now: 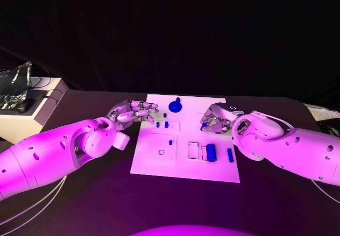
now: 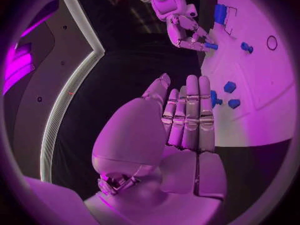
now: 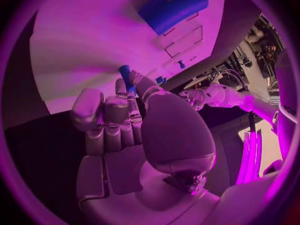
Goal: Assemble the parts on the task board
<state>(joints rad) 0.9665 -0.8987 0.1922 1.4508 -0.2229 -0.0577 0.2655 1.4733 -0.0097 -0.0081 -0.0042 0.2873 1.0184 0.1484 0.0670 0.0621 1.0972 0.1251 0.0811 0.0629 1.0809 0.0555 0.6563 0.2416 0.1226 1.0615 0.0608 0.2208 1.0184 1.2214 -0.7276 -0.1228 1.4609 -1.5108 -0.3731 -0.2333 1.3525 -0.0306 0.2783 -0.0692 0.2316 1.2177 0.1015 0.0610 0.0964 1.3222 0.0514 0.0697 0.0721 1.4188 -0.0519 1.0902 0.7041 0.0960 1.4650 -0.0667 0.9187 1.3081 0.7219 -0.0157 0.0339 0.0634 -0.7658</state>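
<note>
The white task board [image 1: 185, 164] lies mid-table. On it are a blue round knob [image 1: 175, 104], small blue pegs [image 1: 166, 124], a thick blue cylinder [image 1: 210, 152] and a thin blue bar [image 1: 230, 155]. My left hand [image 1: 133, 112] hovers at the board's far left edge, fingers straight and holding nothing; in the left wrist view its fingertips [image 2: 199, 85] lie beside a peg [image 2: 214, 99]. My right hand [image 1: 216, 118] is over the board's far right side and pinches a small blue peg [image 3: 125, 74] between thumb and finger, also visible in the left wrist view [image 2: 210, 46].
A white box [image 1: 39, 105] with a crinkled foil bag [image 1: 15, 83] stands at the table's far left. A rectangular slot [image 1: 193, 150] and a small ring [image 1: 160, 152] mark the board's near half. Cables [image 1: 35, 206] trail under my left arm.
</note>
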